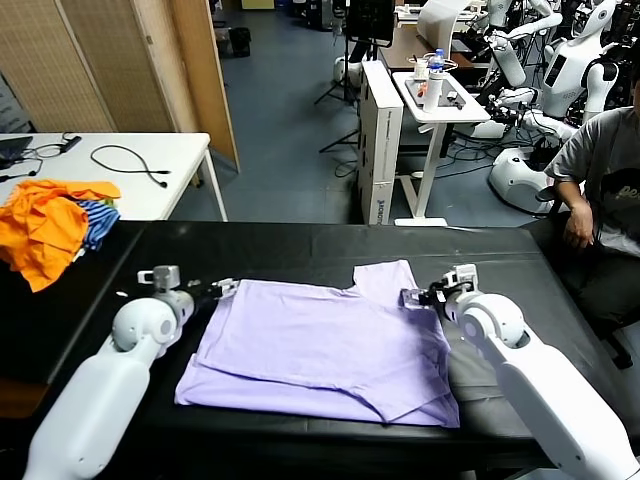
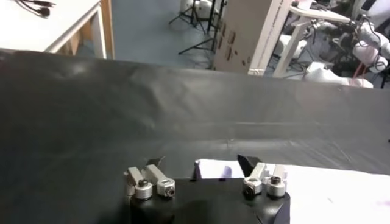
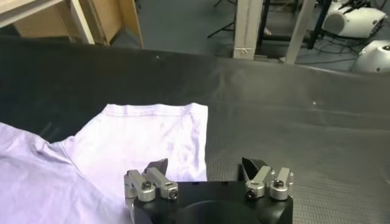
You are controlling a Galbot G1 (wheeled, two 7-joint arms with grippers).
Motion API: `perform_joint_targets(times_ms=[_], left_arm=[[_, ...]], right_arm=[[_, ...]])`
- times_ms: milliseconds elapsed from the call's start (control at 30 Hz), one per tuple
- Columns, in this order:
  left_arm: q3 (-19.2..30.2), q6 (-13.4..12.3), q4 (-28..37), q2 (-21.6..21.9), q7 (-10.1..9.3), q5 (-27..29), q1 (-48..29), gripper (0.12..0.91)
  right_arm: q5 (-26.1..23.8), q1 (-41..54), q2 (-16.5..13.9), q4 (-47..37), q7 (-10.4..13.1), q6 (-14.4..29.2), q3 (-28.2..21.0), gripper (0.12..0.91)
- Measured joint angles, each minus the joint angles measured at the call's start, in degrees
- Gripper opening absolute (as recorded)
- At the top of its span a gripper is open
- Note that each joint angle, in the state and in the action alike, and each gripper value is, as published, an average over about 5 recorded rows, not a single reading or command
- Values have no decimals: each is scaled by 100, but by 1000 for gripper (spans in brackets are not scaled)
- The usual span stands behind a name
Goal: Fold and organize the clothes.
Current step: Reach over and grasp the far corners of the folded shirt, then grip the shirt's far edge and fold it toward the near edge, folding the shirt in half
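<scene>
Partly folded T-shirt (image 1: pixel 330 345) on desk (image 1: pixel 300 250) | print hidden | left end effector (image 1: pixel 222 288) released at left edge | right end effector (image 1: pixel 418 296) released by sleeve.

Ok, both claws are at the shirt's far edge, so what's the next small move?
Probably lower both claws onto the cloth and close. The left claw is open at the far left corner of the T-shirt, and the right claw is open beside the sleeve. Neither grips fabric yet, and the shirt lies only partly folded on the black table.
</scene>
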Motion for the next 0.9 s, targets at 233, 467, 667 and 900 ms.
perform_joint_targets(times_ms=[233,467,667,900], left_arm=[[13,-4,16,-4,47,33,36,286],[20,-27,6,-4,55,42,45,146],[-54,-99,-141,-12,32,11,109,146],[-265,-126,-535,29,10,-72,343,146]], right_arm=[[-78,20,28,-53,-132,1,1,401],[-120,-9,35,-41,-246,123,50,146],[-85,-154,-20,123,-385,437,227,139],[68,-422,-202,550,-441,574,544,139]])
